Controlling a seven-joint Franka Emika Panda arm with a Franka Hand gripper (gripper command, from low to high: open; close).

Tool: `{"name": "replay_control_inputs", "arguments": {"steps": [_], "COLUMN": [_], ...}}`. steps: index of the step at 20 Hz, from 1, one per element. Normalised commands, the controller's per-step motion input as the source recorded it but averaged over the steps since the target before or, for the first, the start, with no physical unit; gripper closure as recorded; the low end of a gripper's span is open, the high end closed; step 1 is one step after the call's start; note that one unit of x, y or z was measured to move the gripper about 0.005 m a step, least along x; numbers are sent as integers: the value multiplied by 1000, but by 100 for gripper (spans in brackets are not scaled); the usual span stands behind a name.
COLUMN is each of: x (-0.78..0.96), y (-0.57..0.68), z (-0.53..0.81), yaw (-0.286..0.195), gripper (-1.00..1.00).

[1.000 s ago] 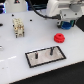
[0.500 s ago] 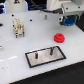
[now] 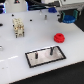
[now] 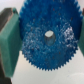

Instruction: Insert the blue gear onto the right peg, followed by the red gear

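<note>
While the white table (image 3: 15, 55) stretches out pale, the grey plate (image 3: 45, 56) lies near its front edge, the right peg (image 3: 50, 50) upright on it. The red gear (image 3: 59, 37) rests farther back to the right. Far right, the gripper (image 3: 66, 19) pinches the blue gear (image 4: 46, 39) between its fingers (image 4: 10, 36).

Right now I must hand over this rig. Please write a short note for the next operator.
Gripper: shut on the blue gear, jaws on either side of it, held high at the exterior view's upper right.
Red gear: lying on the table, untouched.
Plate: both pegs bare; right peg free.
Done: blue gear picked up.
Left: put blue on the right peg, then red.
</note>
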Motion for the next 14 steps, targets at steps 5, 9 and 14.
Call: {"name": "replay_control_inputs", "arguments": {"steps": [5,9,14], "x": [771,778,780], "y": [-295,-292,-297], "z": [388,359,295], "yaw": [0,0,0], "gripper": [100,100,100]}}
